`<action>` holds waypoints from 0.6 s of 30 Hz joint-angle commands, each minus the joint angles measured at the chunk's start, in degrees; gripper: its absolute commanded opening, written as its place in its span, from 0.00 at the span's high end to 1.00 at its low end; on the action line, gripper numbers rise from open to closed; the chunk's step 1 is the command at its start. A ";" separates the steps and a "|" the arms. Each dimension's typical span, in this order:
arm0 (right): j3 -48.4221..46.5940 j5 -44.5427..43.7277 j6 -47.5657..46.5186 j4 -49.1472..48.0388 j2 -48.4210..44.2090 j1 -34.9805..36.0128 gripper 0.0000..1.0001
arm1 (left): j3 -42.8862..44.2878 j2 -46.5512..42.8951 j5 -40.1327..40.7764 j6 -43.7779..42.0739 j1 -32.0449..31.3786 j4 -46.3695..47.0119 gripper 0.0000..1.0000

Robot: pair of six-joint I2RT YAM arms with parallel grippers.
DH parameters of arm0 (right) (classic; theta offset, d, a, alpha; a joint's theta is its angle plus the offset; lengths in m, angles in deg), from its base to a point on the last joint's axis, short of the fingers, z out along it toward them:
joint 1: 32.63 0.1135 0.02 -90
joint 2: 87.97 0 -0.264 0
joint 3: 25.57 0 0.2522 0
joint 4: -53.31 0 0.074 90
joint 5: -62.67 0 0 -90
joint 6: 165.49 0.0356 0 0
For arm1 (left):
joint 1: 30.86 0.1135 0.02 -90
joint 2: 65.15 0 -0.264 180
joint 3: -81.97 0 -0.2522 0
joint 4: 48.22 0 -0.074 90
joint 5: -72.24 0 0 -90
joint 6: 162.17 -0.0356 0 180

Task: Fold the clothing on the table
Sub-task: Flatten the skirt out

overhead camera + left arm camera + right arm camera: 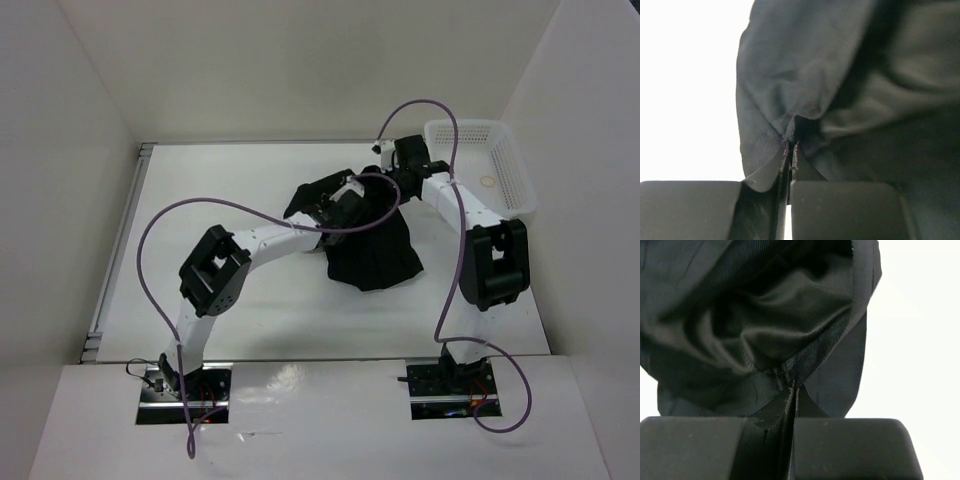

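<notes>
The left tool (790,152) pinches a fold of the skirt (372,255) at its tips; the right tool (792,390) pinches an edge likewise. The skirt hangs bunched beneath and between both tools, its lower part resting on the worktop (250,180), the two grips likely serving to spread it flat before folding.

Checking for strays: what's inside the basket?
A small round tan thing on the basket floor, too small to identify. The right arm and cable cover the left edge.
</notes>
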 commanded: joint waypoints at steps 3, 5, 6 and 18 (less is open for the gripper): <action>-0.78 -0.40 -1.71 0.97 -7.14 -1.15 1.00 | 5.66 -4.29 3.27 -3.12 6.25 -0.09 1.00; -0.78 -0.40 -2.32 1.59 -7.93 -1.15 1.00 | 7.95 -4.91 2.75 -3.74 8.27 -1.05 1.00; -0.78 0.12 -2.33 2.11 -7.94 -1.15 1.00 | 8.74 -5.44 2.74 -3.74 8.80 -1.06 1.00; -3.86 -4.78 -6.81 6.60 -16.45 -1.68 1.00 | 21.75 -9.21 0.81 -5.58 18.38 -7.39 1.00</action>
